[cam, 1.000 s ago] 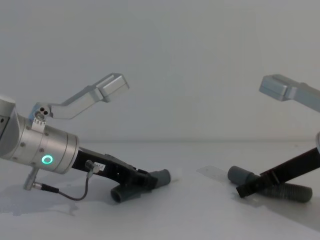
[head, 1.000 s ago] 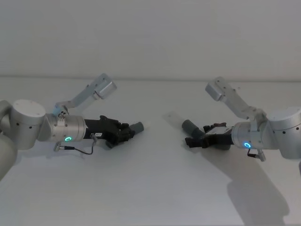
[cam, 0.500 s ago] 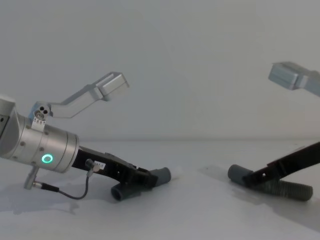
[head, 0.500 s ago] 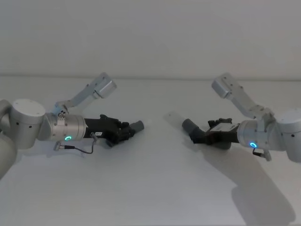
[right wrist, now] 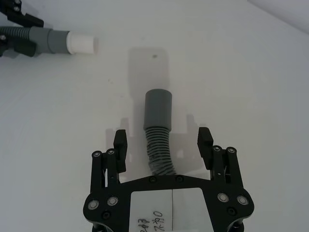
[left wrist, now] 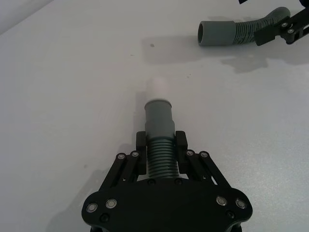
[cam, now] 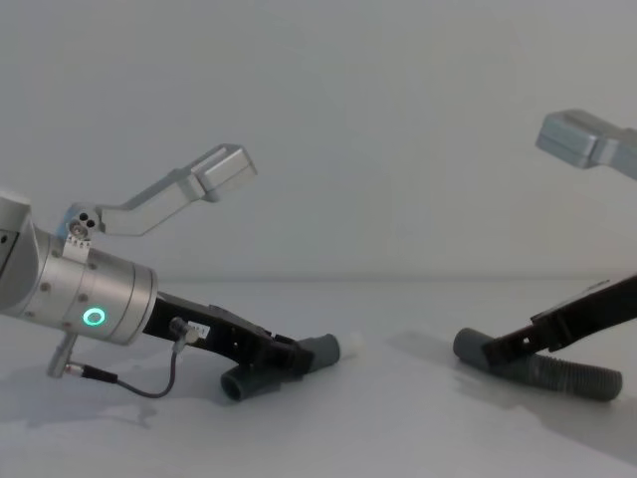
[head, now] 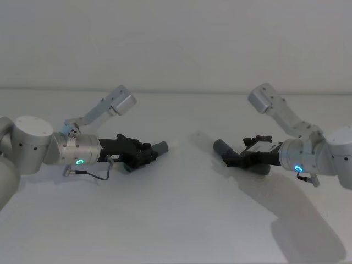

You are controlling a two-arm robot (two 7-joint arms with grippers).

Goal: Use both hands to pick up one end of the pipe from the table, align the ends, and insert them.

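right gripper (right wrist: 162, 137) has tilted flatter, fingers spread astride the plain pipe piece (right wrist: 158, 107). left gripper (left wrist: 161, 142) clamps the white-tipped piece (left wrist: 158, 118); right should close next.

Ribbed dark grey pipe (left wrist: 161, 157) with smooth cuff (left wrist: 159, 118), seemingly soft plastic; matt black left tool (left wrist: 161, 141); matt white table (left wrist: 67, 96).

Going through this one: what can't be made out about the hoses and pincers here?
Left wrist view: the rear end of the dark grey ribbed hose with the white tip is hidden under the black left pincer clamping it.
Right wrist view: the plain dark grey ribbed hose runs out of sight beneath the open black right pincer.
Chest view: whether that pincer touches the white table is unclear.
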